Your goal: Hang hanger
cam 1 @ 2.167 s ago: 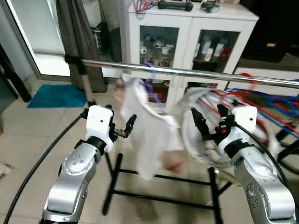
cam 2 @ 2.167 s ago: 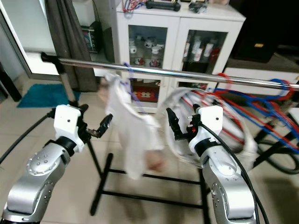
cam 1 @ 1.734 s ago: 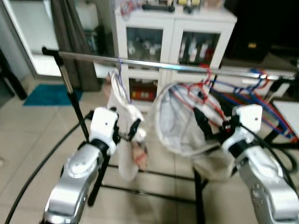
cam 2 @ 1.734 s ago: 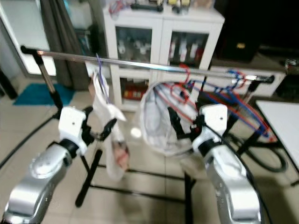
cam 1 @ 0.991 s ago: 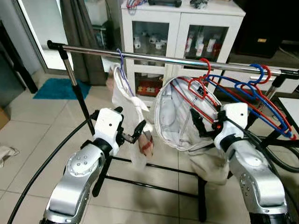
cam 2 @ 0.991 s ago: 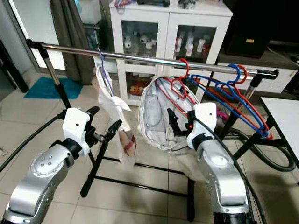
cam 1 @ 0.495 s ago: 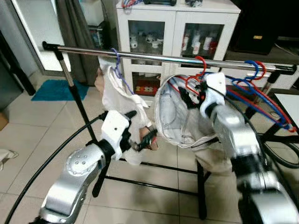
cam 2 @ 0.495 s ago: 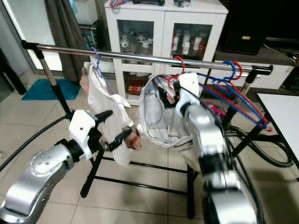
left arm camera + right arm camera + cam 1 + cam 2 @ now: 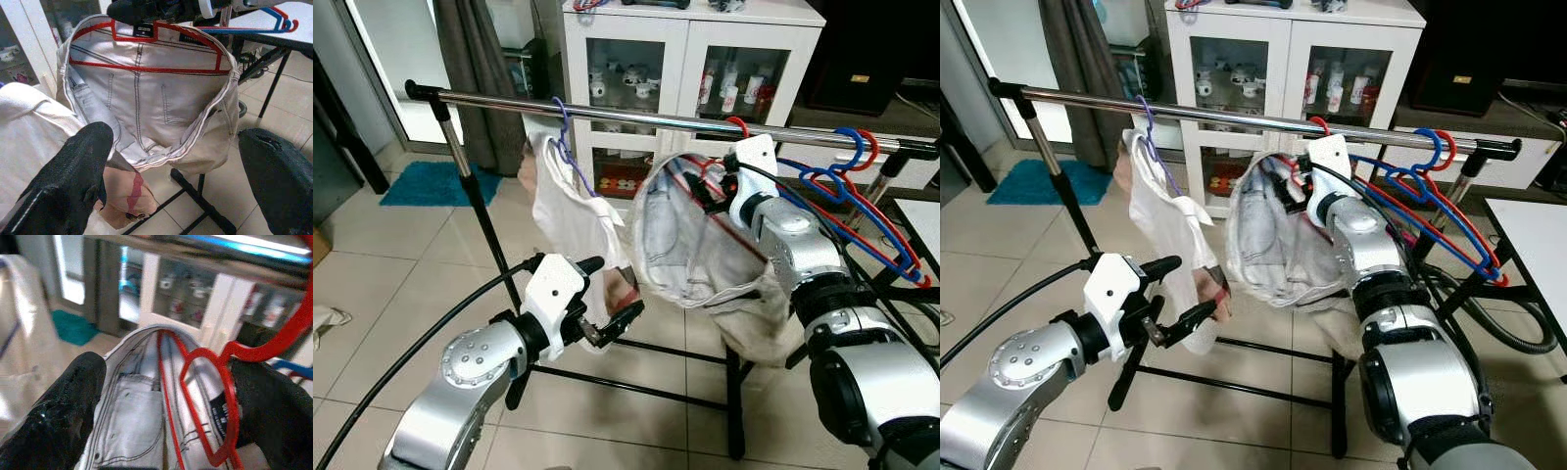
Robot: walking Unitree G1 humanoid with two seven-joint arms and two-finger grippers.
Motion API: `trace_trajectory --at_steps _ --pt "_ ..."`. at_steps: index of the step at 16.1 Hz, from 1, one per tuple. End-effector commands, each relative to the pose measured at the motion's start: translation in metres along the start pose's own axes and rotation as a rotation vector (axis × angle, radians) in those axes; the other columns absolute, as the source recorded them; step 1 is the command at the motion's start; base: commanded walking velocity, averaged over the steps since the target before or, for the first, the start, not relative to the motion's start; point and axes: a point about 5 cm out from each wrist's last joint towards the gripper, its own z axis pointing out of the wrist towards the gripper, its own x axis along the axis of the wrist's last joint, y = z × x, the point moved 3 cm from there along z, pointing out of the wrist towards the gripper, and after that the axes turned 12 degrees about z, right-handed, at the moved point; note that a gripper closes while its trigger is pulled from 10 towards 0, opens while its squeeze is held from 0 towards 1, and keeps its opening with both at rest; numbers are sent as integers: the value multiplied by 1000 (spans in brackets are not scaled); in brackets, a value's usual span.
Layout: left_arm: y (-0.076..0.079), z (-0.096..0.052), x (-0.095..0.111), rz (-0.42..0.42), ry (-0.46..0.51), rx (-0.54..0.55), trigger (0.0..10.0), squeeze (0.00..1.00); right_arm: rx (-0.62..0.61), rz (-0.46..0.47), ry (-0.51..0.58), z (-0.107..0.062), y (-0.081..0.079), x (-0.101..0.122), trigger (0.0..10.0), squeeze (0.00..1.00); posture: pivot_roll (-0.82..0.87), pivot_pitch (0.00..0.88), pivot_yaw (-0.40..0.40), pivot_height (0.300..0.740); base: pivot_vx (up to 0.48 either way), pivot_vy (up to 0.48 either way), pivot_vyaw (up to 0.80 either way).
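Nearest, the left gripper hung low with its fingers spread, empty, before the white shirt. Beyond, the right gripper reached up by the red plastic hanger carrying pale jeans, fingers apart around its neck, its hook at the chrome rail. Judged nearly done; next, confirm the hook sits, then withdraw.
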Motion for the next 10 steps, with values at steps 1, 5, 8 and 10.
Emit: trace_trajectory --at_steps 1,5,8,10 --pt "-2 -3 3 8 3 5 10000 133 37 -11 20 1 -1 9 10000 0 201 0 -12 740 0 0 0" --pt "-1 1 4 5 5 -7 10000 129 3 69 -86 0 8 -9 3961 0 194 0 -5 740 0 0 0" --pt "-2 0 4 9 1 -12 10000 129 6 144 -92 0 9 -10 0 0 200 0 -2 740 0 0 0" --pt "-3 0 3 10 -4 -14 10000 125 -31 192 -115 1 15 -10 1137 0 202 0 -1 740 0 0 0"
